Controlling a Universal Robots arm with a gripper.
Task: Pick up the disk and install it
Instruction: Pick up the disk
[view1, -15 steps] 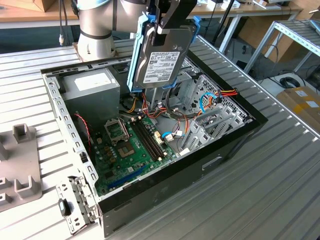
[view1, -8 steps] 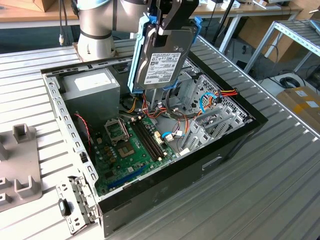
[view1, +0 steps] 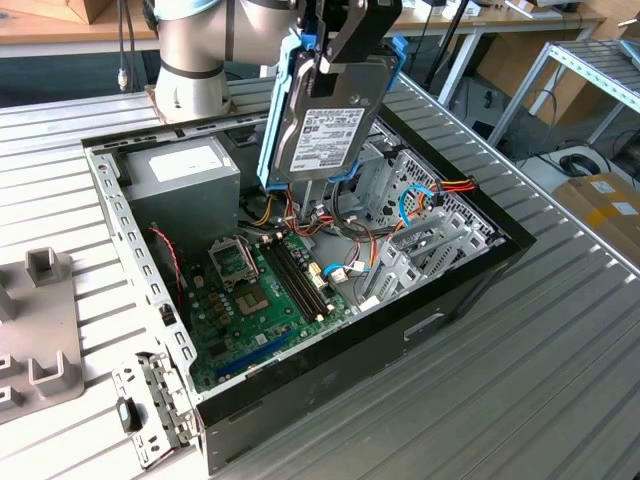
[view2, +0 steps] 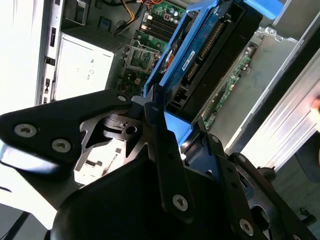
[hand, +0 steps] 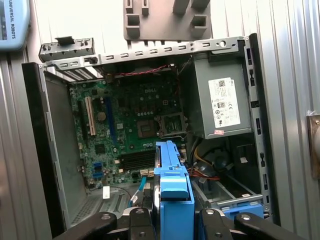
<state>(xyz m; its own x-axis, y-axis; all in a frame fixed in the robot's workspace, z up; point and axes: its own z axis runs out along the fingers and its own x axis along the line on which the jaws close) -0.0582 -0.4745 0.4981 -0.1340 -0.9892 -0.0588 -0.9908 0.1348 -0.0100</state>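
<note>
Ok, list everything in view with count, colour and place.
disk: one, dark silver with blue frame, held above the open case
computer case: one, black, open on the table
motherboard: one, green, inside the case
power supply: one, grey, in a case corner
cables: several, red, yellow, blue, inside the case
plate: one, grey, on the table, the exterior view's left
table: one, silver slatted metal, under everything
arm: one, silver, behind the case
gripper: one, black, shut on the disk
</note>
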